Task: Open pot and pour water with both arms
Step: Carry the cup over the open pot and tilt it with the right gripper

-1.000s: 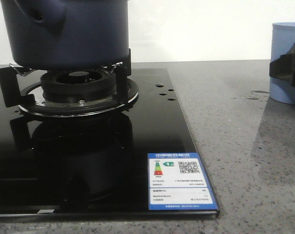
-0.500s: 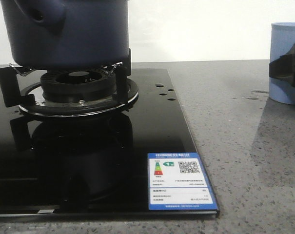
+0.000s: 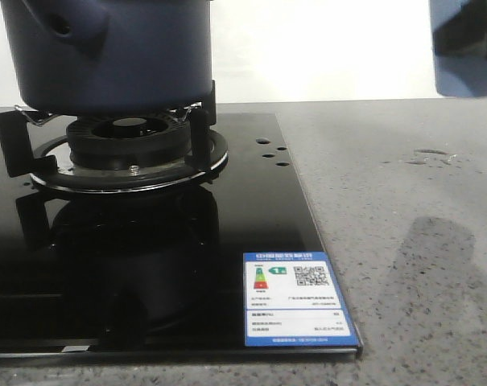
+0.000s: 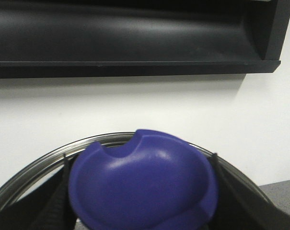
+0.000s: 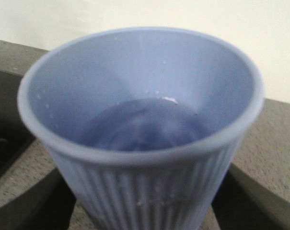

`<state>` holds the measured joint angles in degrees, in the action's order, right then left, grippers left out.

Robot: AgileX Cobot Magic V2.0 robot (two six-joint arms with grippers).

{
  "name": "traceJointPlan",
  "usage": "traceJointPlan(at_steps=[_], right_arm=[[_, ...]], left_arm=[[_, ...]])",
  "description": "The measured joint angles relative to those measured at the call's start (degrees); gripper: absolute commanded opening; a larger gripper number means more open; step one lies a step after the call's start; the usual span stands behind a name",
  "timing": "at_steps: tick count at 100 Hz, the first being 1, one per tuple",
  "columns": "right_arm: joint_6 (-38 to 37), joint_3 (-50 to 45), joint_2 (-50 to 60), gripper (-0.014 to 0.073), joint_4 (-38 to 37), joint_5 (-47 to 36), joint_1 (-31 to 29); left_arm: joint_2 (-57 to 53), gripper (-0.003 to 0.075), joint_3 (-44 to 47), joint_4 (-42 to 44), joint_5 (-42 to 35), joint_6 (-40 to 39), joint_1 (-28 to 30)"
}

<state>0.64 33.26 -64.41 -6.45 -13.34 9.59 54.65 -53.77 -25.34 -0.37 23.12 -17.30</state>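
Both grippers are busy: the left gripper [image 4: 142,225] clamps the lid knob [image 4: 142,184], the right gripper [image 5: 145,206] grips the water-filled cup [image 5: 142,129], raised right of the pot [image 3: 106,52] on the burner [image 3: 130,149] (carry level, then tip slowly).

Evenly bright, soft indoor light from above. Front view sharp on the glossy black cooktop [image 3: 146,265], which mirrors the burner [image 3: 130,149] and the pot [image 3: 106,52] as a dark reflection. Faint broad shadow on the grey speckled surface [image 3: 404,209] at right. Light blue ribbed cup [image 3: 466,44] at the top right blurred and dim. Left wrist view soft, close purple knob [image 4: 142,184] out of focus, wall washed pale. Right wrist view slightly blurred, cup rim [image 5: 140,143] smeared, small glints on the water [image 5: 145,124].
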Motion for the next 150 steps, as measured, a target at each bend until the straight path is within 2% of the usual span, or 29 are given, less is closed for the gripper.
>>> traceJointPlan(at_steps=[15,41,86,118,150], right_arm=[[-0.09,6.78,0.05,0.0348,0.00,8.93,4.19],[-0.09,18.62,-2.64,0.0348,-0.72,18.56,11.72],[0.90,38.95,-14.74,0.0348,-11.90,34.40,22.30],[1.08,49.51,-22.01,0.0348,-26.38,43.55,29.15],[1.22,51.28,-26.07,0.0348,-44.57,47.28,35.03]], left_arm=[[0.00,0.0361,0.00,0.03,0.00,0.00,0.00],[0.00,0.0361,0.00,0.14,0.00,0.00,0.00],[0.00,0.0361,0.00,0.26,0.00,0.00,0.00],[0.00,0.0361,0.00,0.26,0.00,0.00,0.00],[0.00,0.0361,0.00,0.26,0.00,0.00,0.00]])
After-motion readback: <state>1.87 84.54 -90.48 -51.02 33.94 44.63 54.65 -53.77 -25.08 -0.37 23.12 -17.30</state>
